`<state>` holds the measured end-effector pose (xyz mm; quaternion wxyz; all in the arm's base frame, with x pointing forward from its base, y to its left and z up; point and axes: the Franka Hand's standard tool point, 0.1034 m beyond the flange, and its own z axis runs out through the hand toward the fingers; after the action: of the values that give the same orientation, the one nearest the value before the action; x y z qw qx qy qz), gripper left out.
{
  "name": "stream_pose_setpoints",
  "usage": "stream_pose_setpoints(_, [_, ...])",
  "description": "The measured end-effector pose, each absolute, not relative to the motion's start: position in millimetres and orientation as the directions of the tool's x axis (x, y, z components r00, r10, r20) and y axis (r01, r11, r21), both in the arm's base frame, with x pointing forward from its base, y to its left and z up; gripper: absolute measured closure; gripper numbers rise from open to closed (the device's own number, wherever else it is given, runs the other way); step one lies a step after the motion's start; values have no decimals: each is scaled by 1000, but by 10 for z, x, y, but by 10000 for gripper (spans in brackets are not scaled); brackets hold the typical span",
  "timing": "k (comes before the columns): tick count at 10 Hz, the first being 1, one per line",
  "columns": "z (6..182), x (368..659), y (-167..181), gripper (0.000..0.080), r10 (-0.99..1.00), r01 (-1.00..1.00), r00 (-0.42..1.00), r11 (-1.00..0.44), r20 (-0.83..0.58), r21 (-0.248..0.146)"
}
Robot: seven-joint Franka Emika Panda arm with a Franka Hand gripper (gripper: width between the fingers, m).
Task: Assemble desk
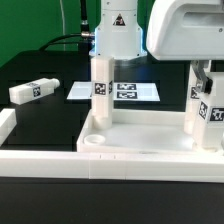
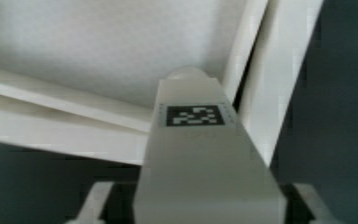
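Note:
The desk top [image 1: 130, 158] lies low and wide across the front, an empty round socket [image 1: 92, 143] at its near corner on the exterior view's left. One white leg [image 1: 100, 95] stands upright in its far corner on that side. A second tagged leg [image 1: 201, 112] stands upright at the top's end on the exterior view's right. My gripper [image 1: 203, 80] comes down over that leg's upper end. In the wrist view the leg [image 2: 195, 115] fills the space between my fingers [image 2: 105, 200], which sit against its two sides, gripper [image 2: 197, 202] shut on it. The desk top [image 2: 87, 45] lies beyond.
A loose tagged leg [image 1: 30, 90] lies on the black table at the exterior view's left. The marker board [image 1: 125, 92] lies flat behind the desk top. A white border rail [image 1: 7, 125] runs along the left edge. The arm's base [image 1: 118, 30] stands at the back.

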<state>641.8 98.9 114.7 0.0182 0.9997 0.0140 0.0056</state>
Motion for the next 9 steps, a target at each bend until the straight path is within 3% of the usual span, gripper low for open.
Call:
stream_pose_setpoints(3, [1124,6436,996,506,-392,-391,920,-919,22,-47])
stream_pose_setpoints(6, [1120,6445,978,506,-609,-608,793,-792,8,-63])
stream_pose_setpoints(9, [1115,6436,995,506,-736,-735,677,-676,-4,-53])
